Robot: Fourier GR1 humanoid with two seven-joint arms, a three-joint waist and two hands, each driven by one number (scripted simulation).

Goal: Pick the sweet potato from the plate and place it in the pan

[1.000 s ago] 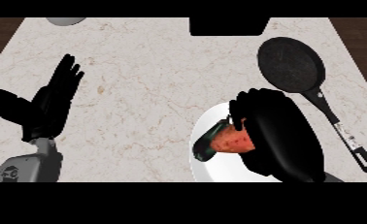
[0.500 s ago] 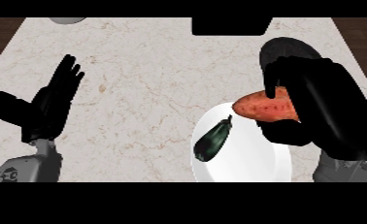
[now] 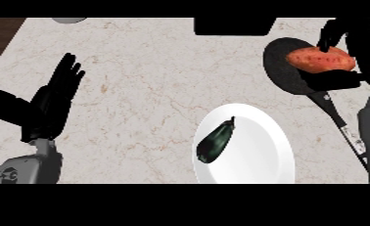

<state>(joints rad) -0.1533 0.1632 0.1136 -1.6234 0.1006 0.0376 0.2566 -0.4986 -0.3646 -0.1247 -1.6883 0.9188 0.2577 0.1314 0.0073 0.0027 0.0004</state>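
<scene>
Counter: a pale marbled counter (image 3: 145, 83) fills the head view, seen from steeply above.
Plate: a white plate (image 3: 253, 156) lies near the lower edge, right of centre, just beside the pan's handle.
Eggplant: a dark eggplant (image 3: 215, 142) lies alone on the plate's left half, its stem pointing up and to the right.
Pan: a black pan (image 3: 283, 71) sits at the counter's right side, its handle (image 3: 345, 127) running down and to the right past the plate.
Background objects: a black box shape (image 3: 235, 26) stands at the far edge, left of the pan; a grey rounded object (image 3: 69, 20) shows at the far left corner, too cut off to identify.
Sweet potato: the orange sweet potato (image 3: 321, 59) sits over the right part of the pan, well apart from the plate; whether it touches the pan's floor cannot be told.
Right hand: the right hand (image 3: 339, 76) curls round the sweet potato, fingers showing above it and the thumb side below, gripping it over the pan.
Left hand: the left hand (image 3: 54, 98) rests at the left side, fingers straight and pointing up, holding nothing.
</scene>
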